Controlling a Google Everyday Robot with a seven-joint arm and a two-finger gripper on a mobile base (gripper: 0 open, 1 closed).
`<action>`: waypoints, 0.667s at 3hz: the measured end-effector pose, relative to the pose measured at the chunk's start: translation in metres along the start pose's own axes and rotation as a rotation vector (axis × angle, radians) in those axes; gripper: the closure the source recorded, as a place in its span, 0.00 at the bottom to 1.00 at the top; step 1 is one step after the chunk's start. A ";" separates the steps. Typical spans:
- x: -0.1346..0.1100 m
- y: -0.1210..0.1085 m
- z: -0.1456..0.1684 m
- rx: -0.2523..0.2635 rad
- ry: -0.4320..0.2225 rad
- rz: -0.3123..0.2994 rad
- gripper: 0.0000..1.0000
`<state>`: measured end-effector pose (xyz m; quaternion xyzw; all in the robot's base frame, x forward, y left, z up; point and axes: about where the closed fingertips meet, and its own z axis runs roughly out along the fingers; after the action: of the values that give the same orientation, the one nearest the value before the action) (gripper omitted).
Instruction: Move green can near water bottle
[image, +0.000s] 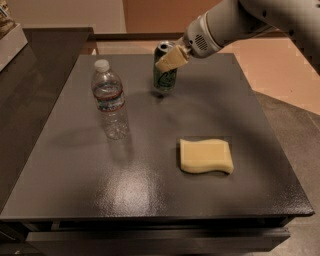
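The green can (164, 75) is upright at the back middle of the dark table (150, 195), with a small shadow just under it. My gripper (171, 58) reaches in from the upper right. Its pale fingers (169, 61) are closed around the can's upper part. The water bottle (109, 102), clear with a white cap and a dark label band, stands upright on the table to the can's left, about a can's height away.
A yellow sponge (206, 156) lies flat on the table's right side, in front of the can. A dark counter (30, 90) runs along the left. A pale box edge (9, 35) shows at the far upper left.
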<state>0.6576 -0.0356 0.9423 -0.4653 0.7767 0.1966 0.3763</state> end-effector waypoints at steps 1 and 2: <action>-0.004 0.046 -0.005 -0.120 -0.007 -0.094 1.00; -0.003 0.084 -0.006 -0.218 0.005 -0.156 1.00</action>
<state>0.5827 0.0030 0.9447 -0.5630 0.7132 0.2487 0.3354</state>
